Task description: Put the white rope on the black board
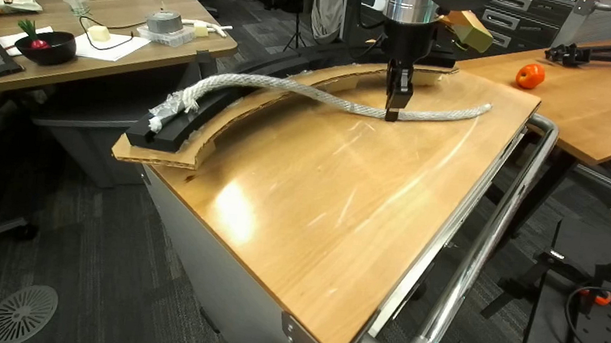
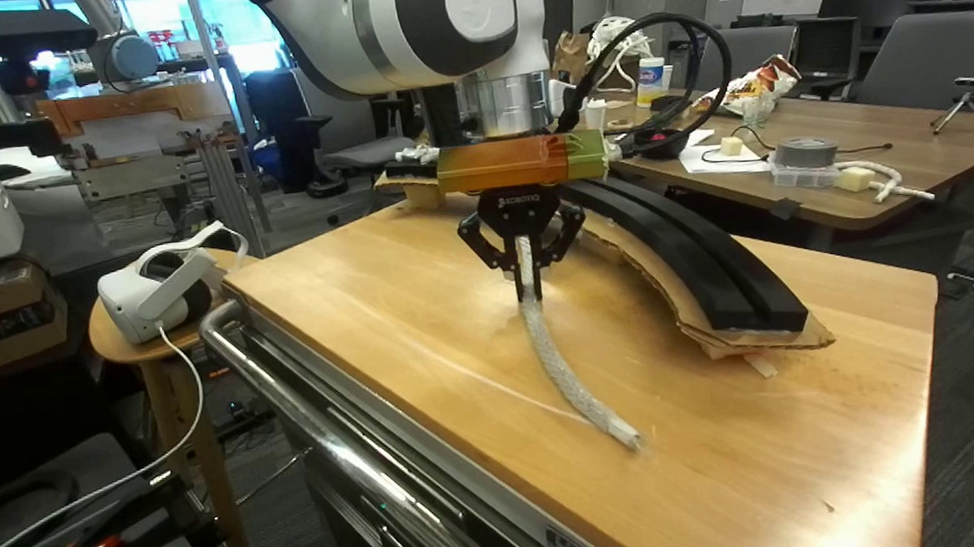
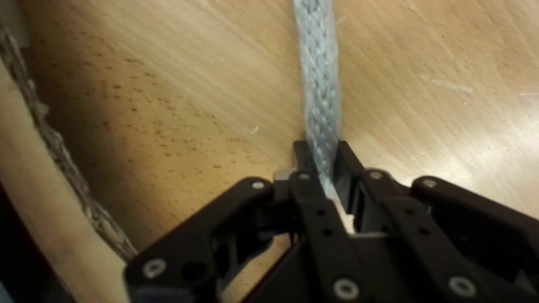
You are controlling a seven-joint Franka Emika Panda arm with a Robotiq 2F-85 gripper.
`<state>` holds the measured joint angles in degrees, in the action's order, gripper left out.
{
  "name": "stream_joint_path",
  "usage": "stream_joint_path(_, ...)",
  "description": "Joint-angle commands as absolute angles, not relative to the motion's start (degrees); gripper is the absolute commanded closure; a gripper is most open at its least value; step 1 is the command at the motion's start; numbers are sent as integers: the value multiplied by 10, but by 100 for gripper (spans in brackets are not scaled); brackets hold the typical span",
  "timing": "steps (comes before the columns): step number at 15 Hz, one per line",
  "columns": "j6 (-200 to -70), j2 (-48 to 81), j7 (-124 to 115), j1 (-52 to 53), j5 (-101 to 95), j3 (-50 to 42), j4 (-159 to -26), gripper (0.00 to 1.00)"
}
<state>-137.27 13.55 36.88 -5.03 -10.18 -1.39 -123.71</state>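
Observation:
The white rope shows in both exterior views [image 1: 302, 90] [image 2: 560, 372] and in the wrist view [image 3: 320, 75]. Its frayed, taped end lies on the near end of the black board [image 1: 197, 117]. From there it leaves the board, crosses the cardboard edge and runs to my gripper [image 1: 392, 114]. Its free end lies on the tabletop beyond the fingers. The board also shows in an exterior view [image 2: 686, 262], where its middle is hidden behind the arm. My gripper [image 2: 528, 292] points down, close above the tabletop. In the wrist view its fingers [image 3: 322, 155] pinch the rope.
A curved cardboard base [image 1: 243, 114] sticks out along the board's inner edge; it also shows in the wrist view [image 3: 50, 176]. A metal rail [image 1: 478, 258] runs along one side of the wooden tabletop [image 1: 303, 194]. Another table [image 1: 186, 11] with small objects stands beyond the board.

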Motion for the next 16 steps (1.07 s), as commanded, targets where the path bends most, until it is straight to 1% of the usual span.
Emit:
stream_joint_path(1, -1380, 100, 388, -57, -105, -11, -1263, 100)
stream_joint_path(2, -1387, 83, 378, -52, -125, -16, -1276, 98)
stream_joint_path(5, -1402, 35, 337, -39, -209, -28, -1307, 97)
stream_joint_path(8, -1392, 4, 273, -31, -314, -27, -1308, 97)
stream_joint_path(13, -1411, 61, 170, -22, -433, -20, -1232, 97)
stream_joint_path(16, -1404, 104, 126, -19, -466, -24, -1185, 97)
